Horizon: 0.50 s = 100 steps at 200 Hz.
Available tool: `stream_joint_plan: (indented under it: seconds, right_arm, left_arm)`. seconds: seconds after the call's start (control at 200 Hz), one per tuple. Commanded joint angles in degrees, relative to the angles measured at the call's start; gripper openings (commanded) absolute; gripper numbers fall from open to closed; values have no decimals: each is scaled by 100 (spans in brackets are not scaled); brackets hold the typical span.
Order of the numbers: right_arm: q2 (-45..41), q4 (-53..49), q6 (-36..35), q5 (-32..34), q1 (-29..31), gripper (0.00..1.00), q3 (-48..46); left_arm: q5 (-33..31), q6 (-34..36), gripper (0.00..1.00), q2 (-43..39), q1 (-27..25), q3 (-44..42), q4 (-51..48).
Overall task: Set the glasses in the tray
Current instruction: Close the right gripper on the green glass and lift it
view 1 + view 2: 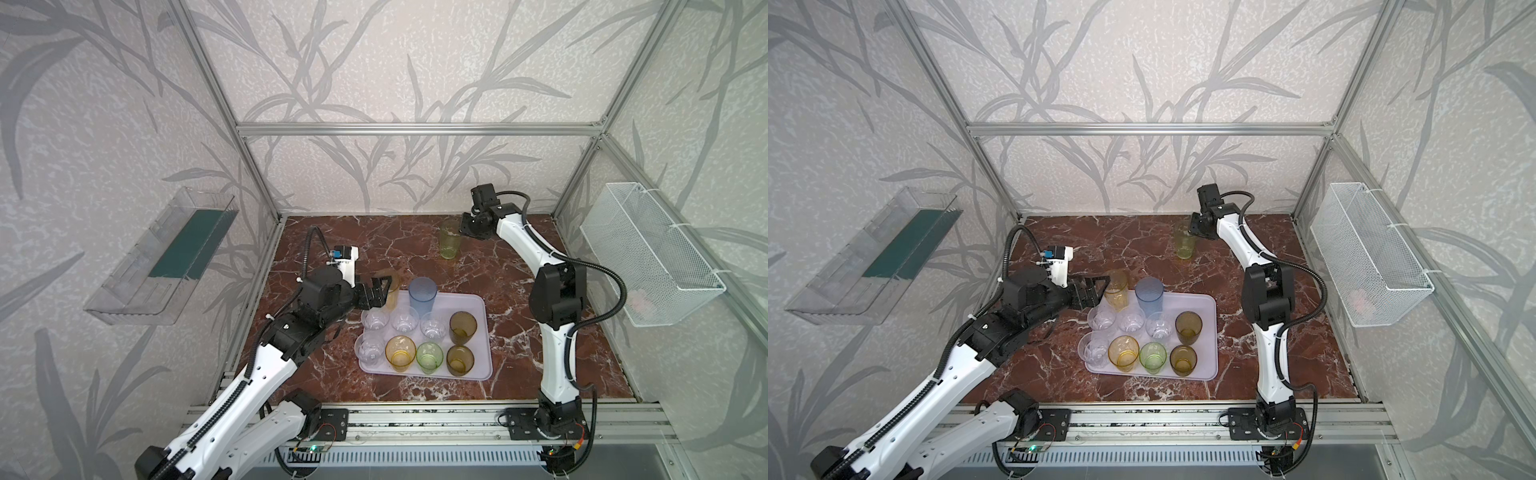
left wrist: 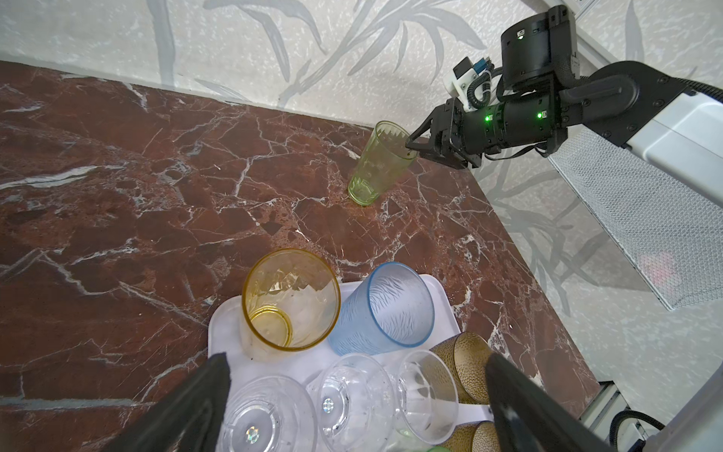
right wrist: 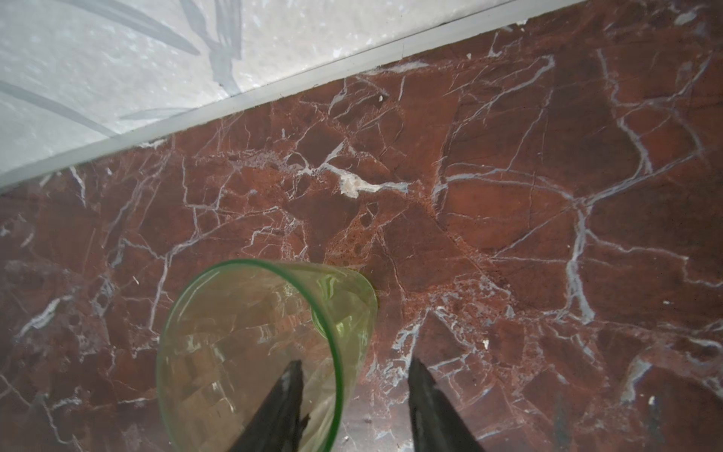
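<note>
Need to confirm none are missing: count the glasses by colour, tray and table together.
Clear glasses: 4
Amber glasses: 2
Green glasses: 2
Olive-brown glasses: 2
Blue glass: 1
Total: 11
</note>
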Motion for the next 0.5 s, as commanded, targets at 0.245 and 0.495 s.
stream_joint_plan:
  seconds: [0.245,0.495]
  right_arm:
    - [342,-374,-66,-173,-30,12,488]
    - [353,-441,-66,-99,-30,9,502]
  left_arm:
    - [-177,170,99,-29,-12,-6,169]
    - [-251,191,99,-62,-11,-89,146]
